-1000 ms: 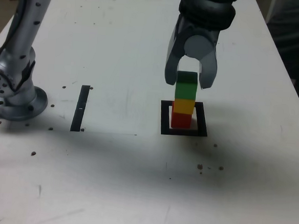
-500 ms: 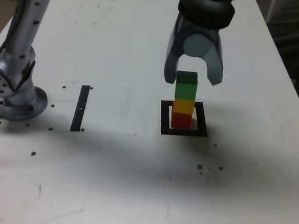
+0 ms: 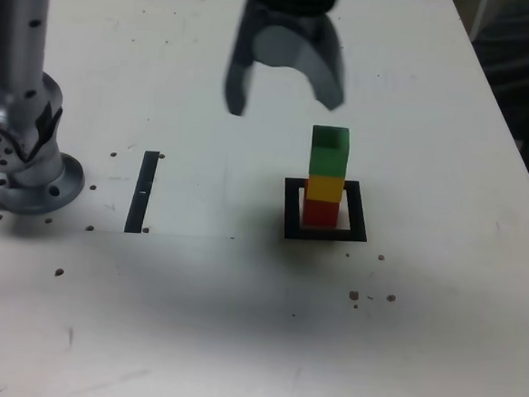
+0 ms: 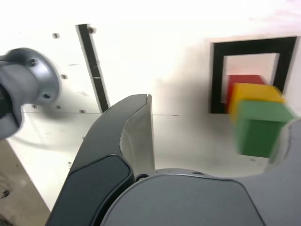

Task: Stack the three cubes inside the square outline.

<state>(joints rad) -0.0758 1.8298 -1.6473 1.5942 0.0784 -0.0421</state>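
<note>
The white surface (image 3: 238,324) filled nearly the whole exterior frame, speckled with small dark marks. My silver arm base (image 3: 27,159) stood at the left edge of that frame, with a thin black strip (image 3: 142,191) lying just to its right. My jaws (image 3: 283,98) hung in the upper middle of the frame, blurred, spread wide apart and clamped on nothing; they were above and to the left of the stack, clear of it. The square outline (image 3: 325,233) lay right of centre, a thick black border around a white middle. Inside it stood the three cubes in one upright column: the red cube (image 3: 321,213) at the bottom on the white centre, the yellow cube (image 3: 325,187) resting on it, and the green cube (image 3: 329,151) on top. In the wrist view the green cube (image 4: 259,129) showed at the right, partly behind one of my two open fingers (image 4: 134,136), touching neither.
</note>
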